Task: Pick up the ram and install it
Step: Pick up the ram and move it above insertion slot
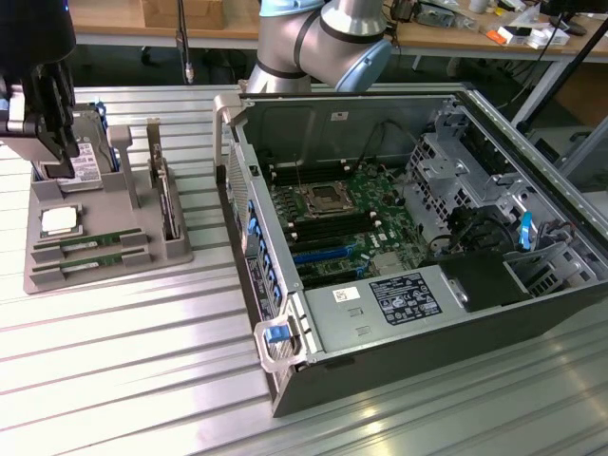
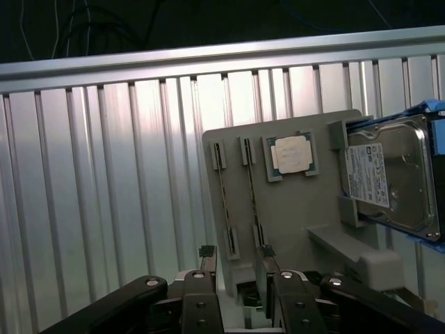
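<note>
The ram (image 2: 224,195) is lying in a narrow slot at the edge of the grey moulded holder (image 2: 292,223). The gripper (image 2: 236,256) is hanging above that holder, black fingers partly open, pinching nothing. Beyond that edge the ribbed, shiny metal table (image 2: 104,174) is stretching open toward its rim.

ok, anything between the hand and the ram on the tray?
Nothing visible. The open hand hangs over the grey tray, and the two ram sticks lie bare in their slots, with only air between. The processor chip and the hard drive sit off to the side of them.
</note>
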You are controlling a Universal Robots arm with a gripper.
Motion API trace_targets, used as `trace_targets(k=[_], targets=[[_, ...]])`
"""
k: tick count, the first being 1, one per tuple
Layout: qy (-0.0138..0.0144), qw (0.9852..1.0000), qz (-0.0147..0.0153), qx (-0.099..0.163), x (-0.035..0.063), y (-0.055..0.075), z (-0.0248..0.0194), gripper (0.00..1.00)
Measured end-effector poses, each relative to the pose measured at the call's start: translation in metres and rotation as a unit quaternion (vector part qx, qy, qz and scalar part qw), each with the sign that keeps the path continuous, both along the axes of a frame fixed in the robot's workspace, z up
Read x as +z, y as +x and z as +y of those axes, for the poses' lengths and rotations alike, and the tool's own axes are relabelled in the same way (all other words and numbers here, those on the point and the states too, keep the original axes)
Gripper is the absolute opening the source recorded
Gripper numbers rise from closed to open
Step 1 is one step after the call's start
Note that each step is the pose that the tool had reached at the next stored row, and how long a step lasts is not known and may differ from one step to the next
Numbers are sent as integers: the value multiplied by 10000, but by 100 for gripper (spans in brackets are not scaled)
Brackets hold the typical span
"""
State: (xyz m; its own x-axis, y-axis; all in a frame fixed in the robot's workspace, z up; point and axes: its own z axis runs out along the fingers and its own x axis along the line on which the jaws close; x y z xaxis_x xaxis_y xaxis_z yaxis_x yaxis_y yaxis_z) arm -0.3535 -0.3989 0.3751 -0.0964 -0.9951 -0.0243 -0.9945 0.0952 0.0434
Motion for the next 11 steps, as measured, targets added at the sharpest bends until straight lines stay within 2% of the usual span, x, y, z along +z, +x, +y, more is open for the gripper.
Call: trace_targets(k=[11], targets=[[0, 10000, 0, 0, -84, 1, 0, 36]])
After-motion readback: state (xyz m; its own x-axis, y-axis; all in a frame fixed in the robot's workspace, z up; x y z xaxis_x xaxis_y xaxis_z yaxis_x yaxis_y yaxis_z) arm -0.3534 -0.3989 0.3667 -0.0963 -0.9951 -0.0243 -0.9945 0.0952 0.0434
